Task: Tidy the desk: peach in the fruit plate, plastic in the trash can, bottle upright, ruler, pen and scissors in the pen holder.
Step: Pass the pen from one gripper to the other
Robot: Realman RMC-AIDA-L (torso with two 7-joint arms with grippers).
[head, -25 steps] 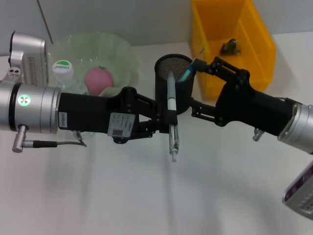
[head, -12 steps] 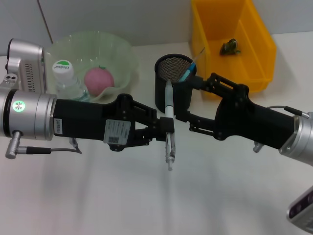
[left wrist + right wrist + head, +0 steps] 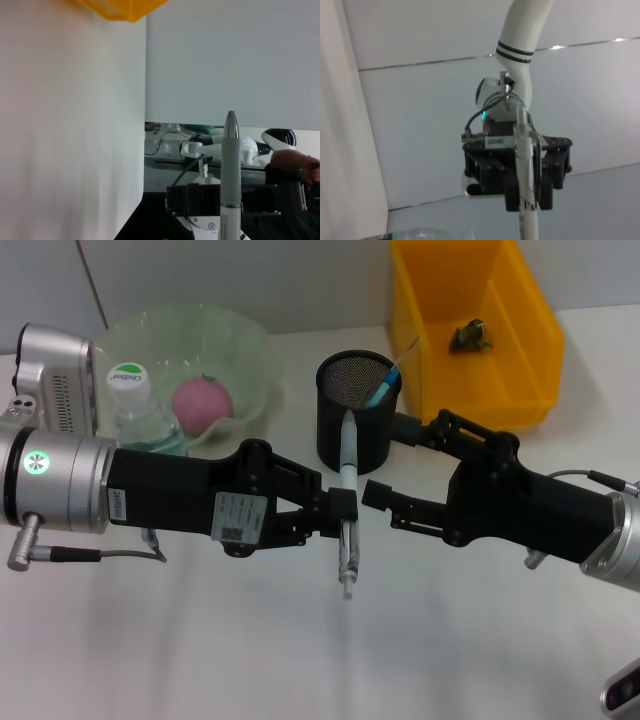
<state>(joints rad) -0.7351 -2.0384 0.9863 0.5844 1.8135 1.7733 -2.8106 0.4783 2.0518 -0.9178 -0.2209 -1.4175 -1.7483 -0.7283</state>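
Observation:
My left gripper [image 3: 344, 508] is shut on a grey-and-white pen [image 3: 347, 490], held level just in front of the black mesh pen holder [image 3: 335, 435]. A blue-handled item [image 3: 383, 390] stands inside the holder. My right gripper [image 3: 388, 460] is open and empty, right of the pen and beside the holder. A pink peach [image 3: 203, 402] lies in the green fruit plate [image 3: 190, 335]. The bottle [image 3: 138, 410] stands upright by the plate. Crumpled plastic [image 3: 470, 336] lies in the yellow trash can [image 3: 525, 360]. The right wrist view shows the left gripper [image 3: 522, 175] clamping the pen [image 3: 526, 200]. The left wrist view shows the pen [image 3: 230, 175].
The trash can stands close behind the right arm, and its corner [image 3: 120, 7] shows in the left wrist view. Both forearms cross the middle of the white desk [image 3: 300, 660].
My right gripper has drawn back from the pen holder's rim toward the desk front, leaving the blue item inside. The left gripper with the pen has shifted slightly toward the front.

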